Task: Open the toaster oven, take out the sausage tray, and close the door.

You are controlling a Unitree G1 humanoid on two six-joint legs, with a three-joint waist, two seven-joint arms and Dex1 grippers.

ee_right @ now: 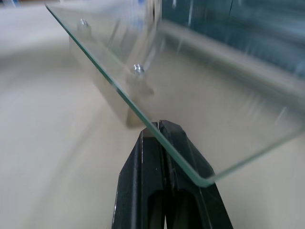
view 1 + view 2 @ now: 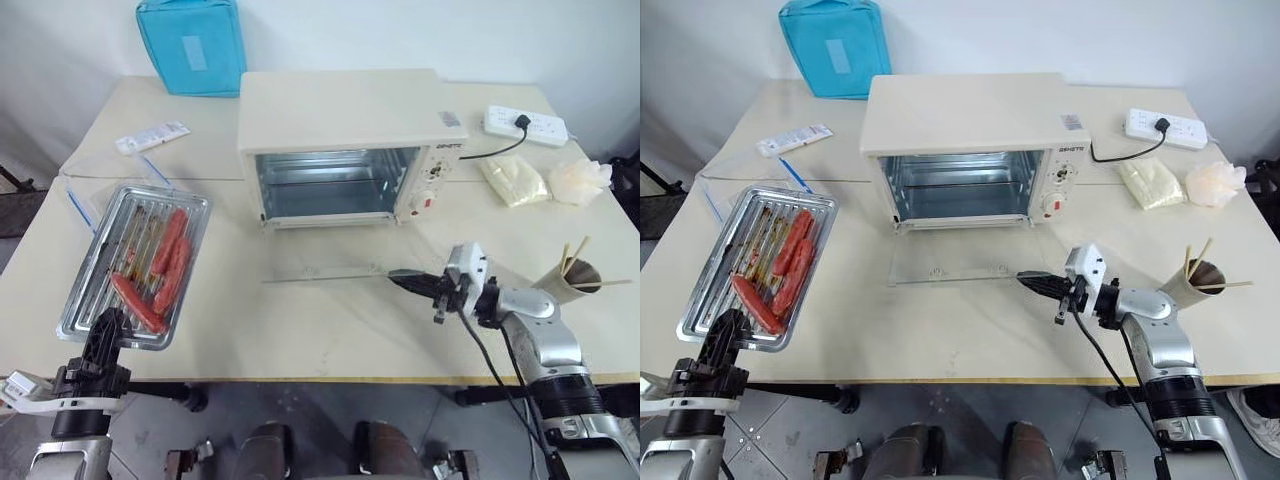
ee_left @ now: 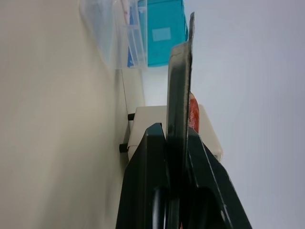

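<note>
- Toaster oven (image 2: 345,140) standing in the middle of the table (image 2: 330,320), toward the back, with its front wide open and bare inside.
- Door (image 2: 960,268) folded down flat in front of the oven, sticking out level over the table.
- Right gripper (image 2: 1032,283) reaching in from the right, at the door's front right corner.
- Right fingers (image 1: 164,191) pressed together, with the glass edge crossing just over the tips; cannot tell if touching the glass.
- Sausage tray (image 2: 135,265) out of the oven, over the left front part of the table, well apart from the oven.
- Several red sausages (image 2: 165,260) lying in the tray.
- Left gripper (image 2: 105,335) at the tray's near edge.
- Left fingers (image 3: 147,186) squeezed onto the thin metal rim of the tray, with a bit of red sausage just past the rim.
- Blue bag (image 2: 190,45) at the back left of the table, leaning by the wall.
- Clear plastic box (image 2: 95,180) lying behind the tray, near the left edge.
- White power strip (image 2: 525,125) at the back right, with a black cord running to the oven.
- Two small pale bags (image 2: 545,180) to the right of the oven.
- Paper cup with sticks (image 2: 575,272) near the right edge, just beside the right arm.
</note>
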